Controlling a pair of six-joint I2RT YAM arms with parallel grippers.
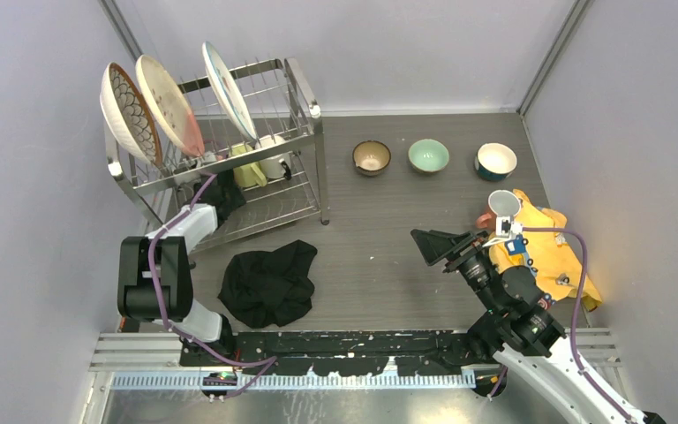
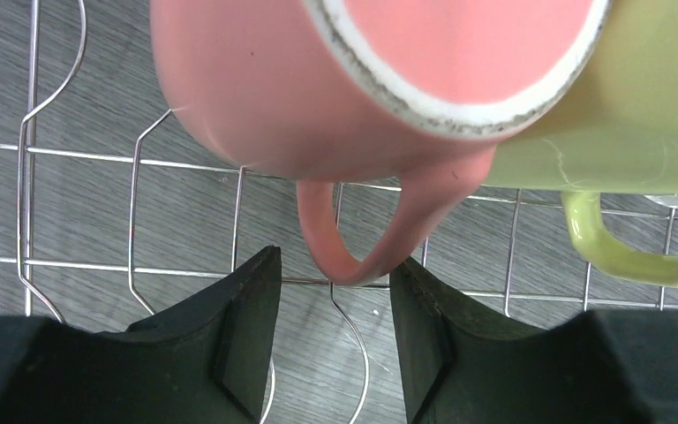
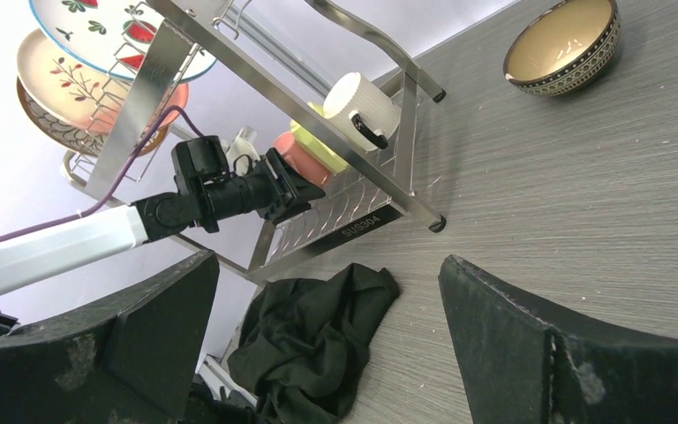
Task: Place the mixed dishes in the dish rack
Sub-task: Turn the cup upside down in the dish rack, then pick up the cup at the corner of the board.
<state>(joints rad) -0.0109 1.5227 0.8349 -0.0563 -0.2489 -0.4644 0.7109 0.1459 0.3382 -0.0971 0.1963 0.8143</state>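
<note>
judge the step in hand as the tail end of placing the pink mug point(image 2: 256, 88): find it lying on its side on the lower-tier wires of the dish rack point(image 1: 320, 177), top centre of the left wrist view, base toward the lens, just beside the yellow mug point(image 2: 618, 124) at upper right; cannot tell whether the two touch. see the left hand point(image 2: 334, 287) at the bottom of that view about half parted and gripping nothing, with the mug's handle point(image 2: 316, 230) hanging down between the fingers point(image 2: 247, 336), near the right-hand one and clear of the other. see the right hand point(image 3: 327, 296) spread wide and empty over the worktop point(image 1: 388, 230), well apart from the rack. count three plates point(image 1: 169, 104) upright in the upper tier, upper left of the top view, and the white mug point(image 3: 362, 104) on the lower tier too. note brown bowl point(image 1: 372, 157), mint-green bowl point(image 1: 428, 155) and blue bowl point(image 1: 495, 161) on the worktop, upper centre, not yet loaded. expect the next move to call for backing the left hand straight out without snagging handle or wires, then reaching for a bowl. leave the black cloth point(image 1: 269, 281) alone.
</note>
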